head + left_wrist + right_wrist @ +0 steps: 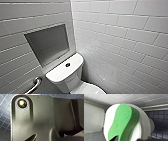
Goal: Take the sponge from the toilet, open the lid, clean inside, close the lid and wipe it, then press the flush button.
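— Looking down from my head camera, I see the toilet in the lower middle of the frame: a white rectangular tank, with part of the oval lid cut by the bottom edge. The flush button, dark and round, sits in the centre of the tank top.

— What surrounds it?

— White brick-shaped wall tiles across the right and top. A grey recessed niche at centre left, just above the tank. A metal grab bar in the lower left corner.

— Where is the sponge?

— In my right wrist view the sponge, bright green, speckled, wavy-edged, stands large in front of the white oval lid, covering much of it. Whether it rests on the lid or is lifted off it, I cannot tell.

— Are your jaws closed on it?

— For my right gripper I cannot tell: a small dark patch meets one edge of the sponge, too blurred to name. For my left gripper I cannot tell either; my left wrist view gives my own dark plate, with blue floor tiles beside it.
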